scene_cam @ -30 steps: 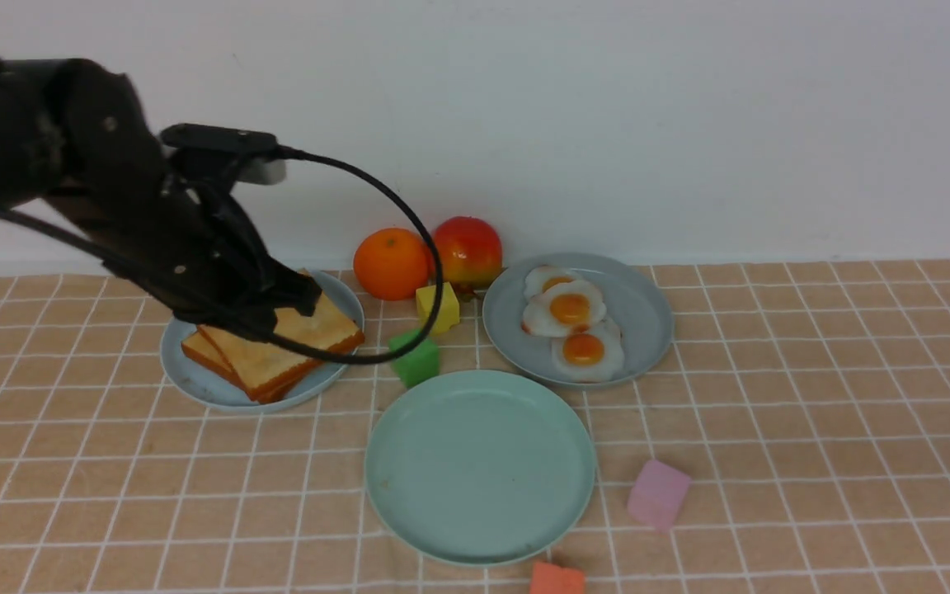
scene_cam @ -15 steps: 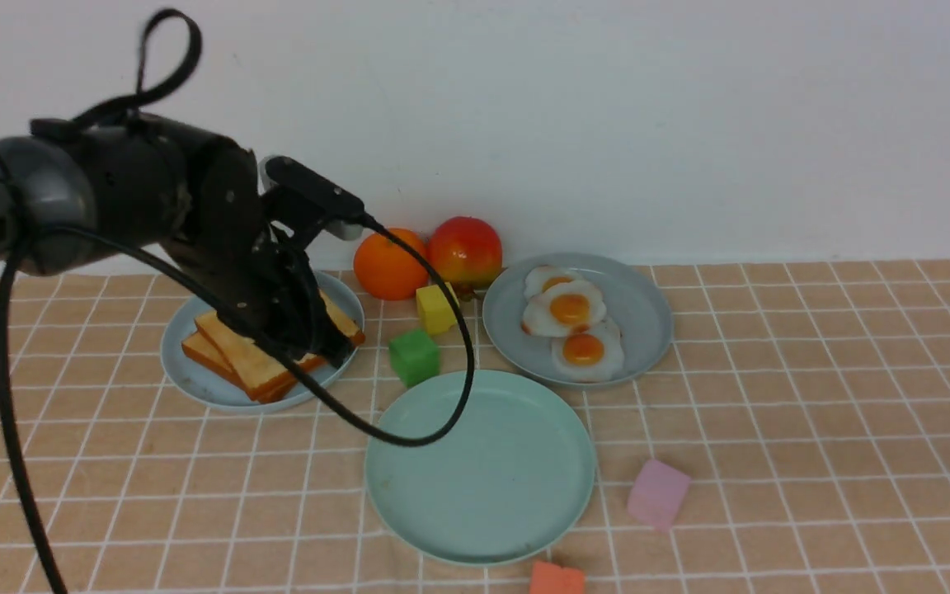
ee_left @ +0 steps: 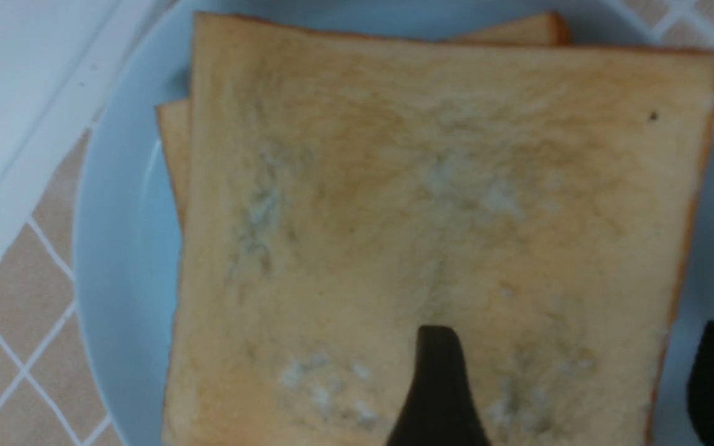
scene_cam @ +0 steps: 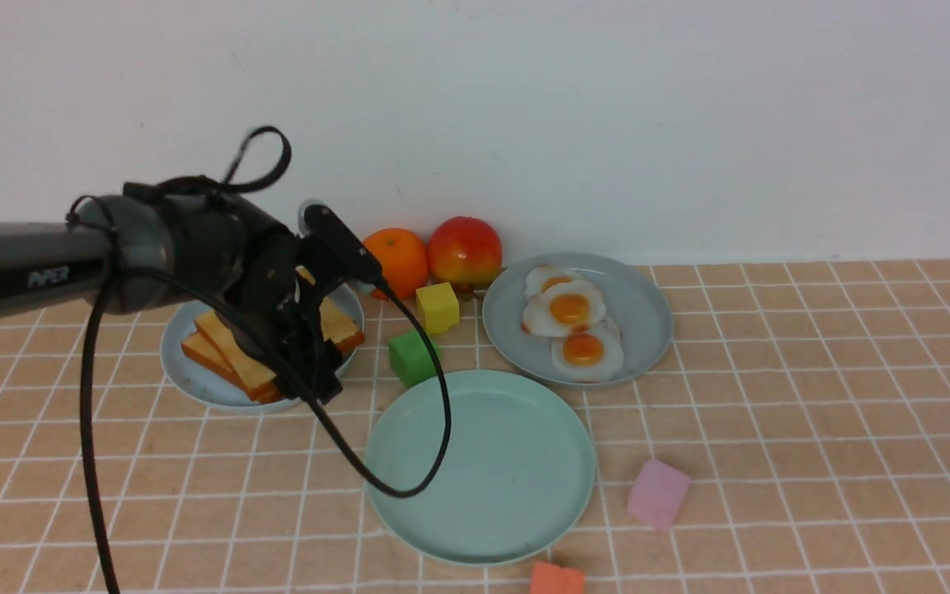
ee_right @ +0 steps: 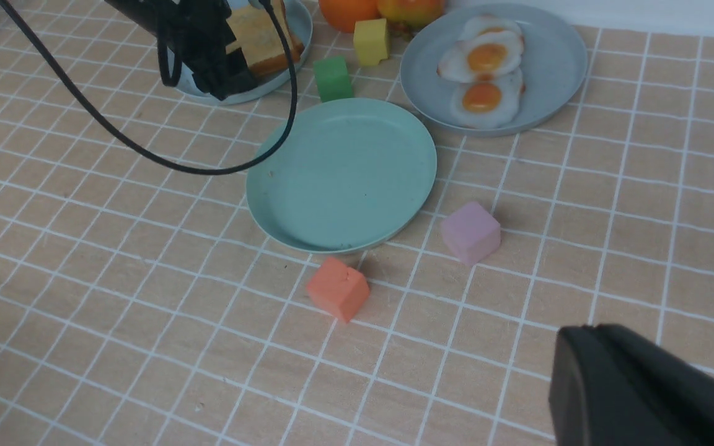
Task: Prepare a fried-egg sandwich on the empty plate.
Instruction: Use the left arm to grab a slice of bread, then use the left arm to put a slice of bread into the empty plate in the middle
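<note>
Two toast slices (ee_left: 431,186) flat, stacked askew, square; left hand (ee_left: 580,353) spread wide, holding nothing.

Left fingers (scene_cam: 320,365) hang at the toast slices (scene_cam: 226,353) on the sky-blue plate (scene_cam: 193,379).

Tan checked tablecloth (scene_cam: 813,412) with mint plate (scene_cam: 483,470), blue plate (scene_cam: 186,373), grey plate (scene_cam: 648,322), orange (scene_cam: 401,260), apple (scene_cam: 465,250), four cubes (scene_cam: 411,357).

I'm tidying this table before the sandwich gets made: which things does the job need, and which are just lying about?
Needed: toast slices, fried eggs, mint-green plate, open left gripper over the toast.
Lying about: orange, red fruit, yellow cube, green cube, pink cube, orange cube.
</note>
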